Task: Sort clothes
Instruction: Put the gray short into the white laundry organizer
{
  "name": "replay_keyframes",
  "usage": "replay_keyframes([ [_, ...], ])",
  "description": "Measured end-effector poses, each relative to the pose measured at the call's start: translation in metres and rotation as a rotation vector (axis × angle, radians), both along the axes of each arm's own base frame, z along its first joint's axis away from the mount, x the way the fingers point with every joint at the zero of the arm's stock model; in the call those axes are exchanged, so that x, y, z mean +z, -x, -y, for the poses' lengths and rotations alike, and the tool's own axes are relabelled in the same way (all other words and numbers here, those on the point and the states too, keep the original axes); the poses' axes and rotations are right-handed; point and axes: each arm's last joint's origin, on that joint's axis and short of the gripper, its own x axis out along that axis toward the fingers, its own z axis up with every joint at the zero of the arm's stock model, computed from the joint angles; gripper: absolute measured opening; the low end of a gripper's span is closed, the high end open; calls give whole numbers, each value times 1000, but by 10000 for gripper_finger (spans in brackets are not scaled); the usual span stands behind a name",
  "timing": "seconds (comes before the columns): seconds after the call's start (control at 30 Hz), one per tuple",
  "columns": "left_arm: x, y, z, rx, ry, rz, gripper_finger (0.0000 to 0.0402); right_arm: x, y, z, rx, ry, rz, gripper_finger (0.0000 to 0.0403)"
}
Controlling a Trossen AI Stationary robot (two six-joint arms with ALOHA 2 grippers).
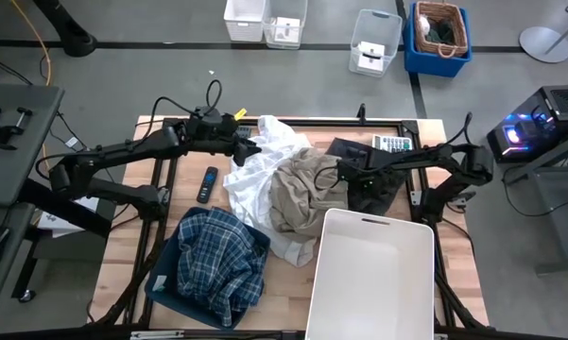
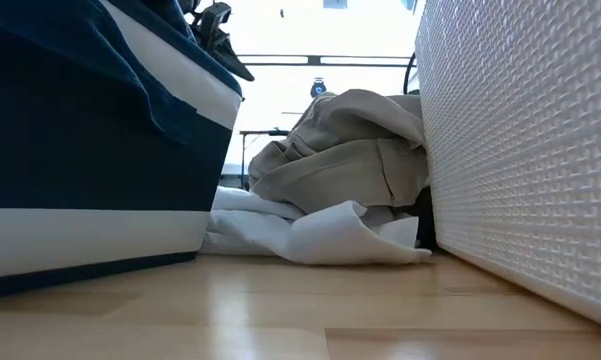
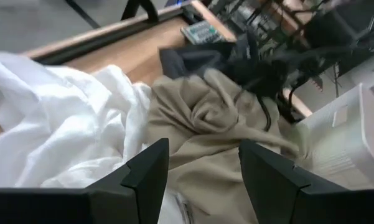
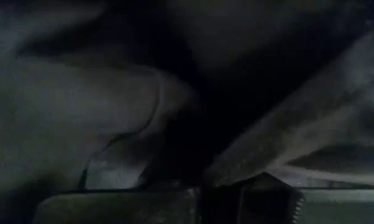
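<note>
The beige piece [image 1: 302, 194] lies heaped mid-table, partly on the white piece [image 1: 257, 175] and against the dark piece [image 1: 367, 175] at its right. The plaid shirt [image 1: 217, 264] rests in the navy bin [image 1: 166, 283]. My right gripper [image 1: 344, 176] is down at the beige piece's right side, shut in cloth. My left gripper [image 3: 202, 180] hangs open above the white and beige pieces and touches nothing. The low view shows the beige piece [image 2: 350, 150] on the white piece [image 2: 310, 232]. My right gripper comes steeply from above and is shut on a fold of the dark piece at the beige piece's right side. The shade there hides how many layers it has. The heap still lies on the table.
The white bin [image 1: 373, 279] stands at the near right, close to the heap. A remote [image 1: 208, 183] lies left of the white piece and a calculator [image 1: 392, 144] at the far edge. Several bins [image 1: 376, 42] stand on the floor beyond the table.
</note>
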Motion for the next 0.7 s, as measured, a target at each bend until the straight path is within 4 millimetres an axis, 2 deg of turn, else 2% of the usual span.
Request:
replay_keyframes([
  [0.07, 5, 5, 0, 6, -18, 19, 186, 20, 3, -4, 20, 0, 6, 8],
  [0.2, 16, 15, 0, 16, -61, 53, 186, 73, 12, -6, -1, 117, 82, 5],
  [0.4, 24, 25, -2, 47, -84, 85, 186, 167, 41, -11, -87, 342, 233, 5],
  [0.5, 25, 27, -3, 54, -86, 88, 186, 218, 59, -14, -145, 448, 399, 5],
  [0.7, 25, 27, -3, 53, -93, 84, 186, 316, 95, -28, -157, 606, 886, 5],
])
